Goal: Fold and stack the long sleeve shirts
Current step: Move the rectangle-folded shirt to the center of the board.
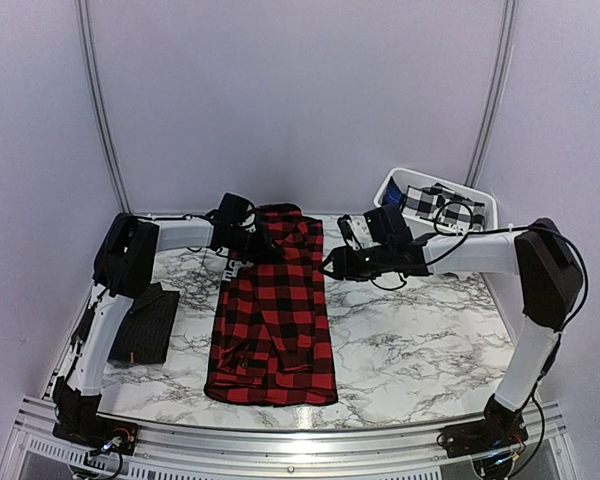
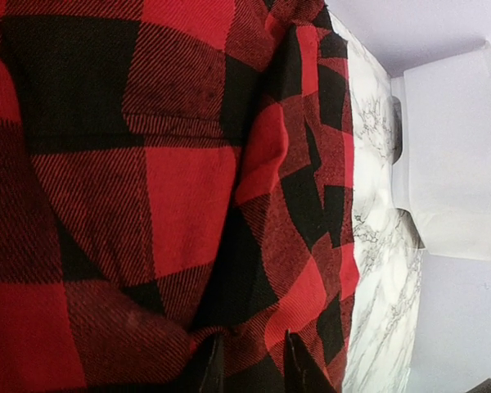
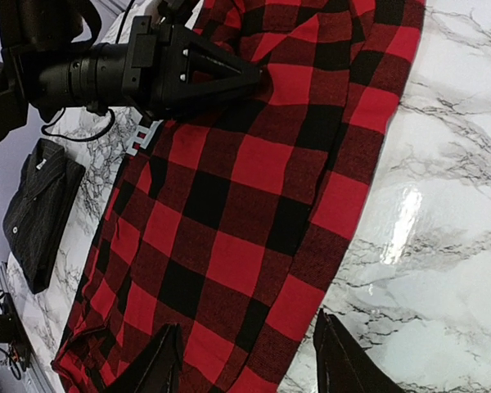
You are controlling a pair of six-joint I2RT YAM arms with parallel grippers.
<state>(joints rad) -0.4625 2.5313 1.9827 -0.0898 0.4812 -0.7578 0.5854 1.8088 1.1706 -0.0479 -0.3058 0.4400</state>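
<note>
Marble in white and grey covers the bench [image 1: 420, 340]. The red-and-black check shirt [image 1: 273, 320] is the biggest thing on it. It lies flat in a long strip in the middle, with its collar at the far end.

The left arm [image 1: 170, 235] goes up from the near left corner, bends, and reaches right to the collar end of the red shirt. The left jaws press down on the cloth there. Their 2 fingers [image 2: 299, 368] stand a little apart with red cloth between them. I cannot tell if they pinch it or just touch it.

The right arm [image 1: 480, 250] goes up at the near right, bends high, and reaches left, low over the bench. The right jaws are wide apart and hold nothing. They hang above the right edge of the red shirt, with 1 finger [image 3: 159, 364] over cloth and the other over marble.

The left wrist view is so close that red cloth fills most of it, and the bottom edge cuts off the fingers.

The black striped shirt [image 1: 145, 325] lies folded on the left, apart from the red one. The left arm hides its left edge.

A white bin [image 1: 395, 185] sits at the far right behind the right arm, which hides 1 corner. A black-and-white check cloth [image 1: 425, 203] lies inside.
</note>
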